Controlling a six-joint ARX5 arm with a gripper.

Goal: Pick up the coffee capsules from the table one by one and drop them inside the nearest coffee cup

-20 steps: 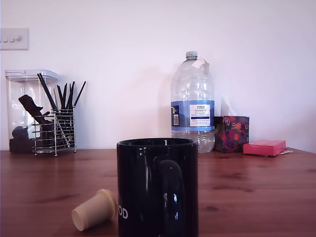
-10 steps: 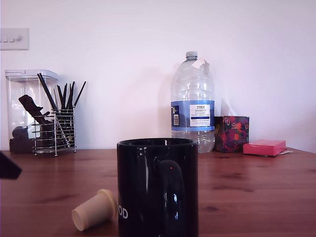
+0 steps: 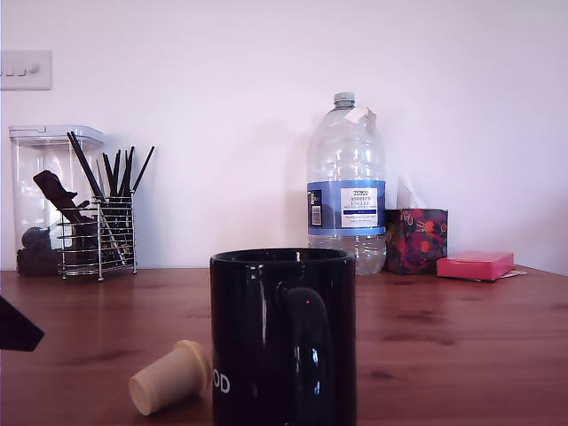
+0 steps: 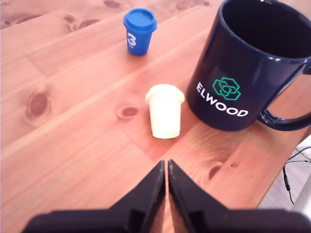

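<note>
Hand above the tabletop, capsule lying beside the mug.

The hand hangs over the wooden tabletop with its two dark fingers pressed together and nothing between them. A cream capsule lies on its side just beside the dark glossy mug, not touching it in the wrist view. A blue capsule stands upright farther off. In the exterior view the cream capsule lies at the mug's left.
</note>
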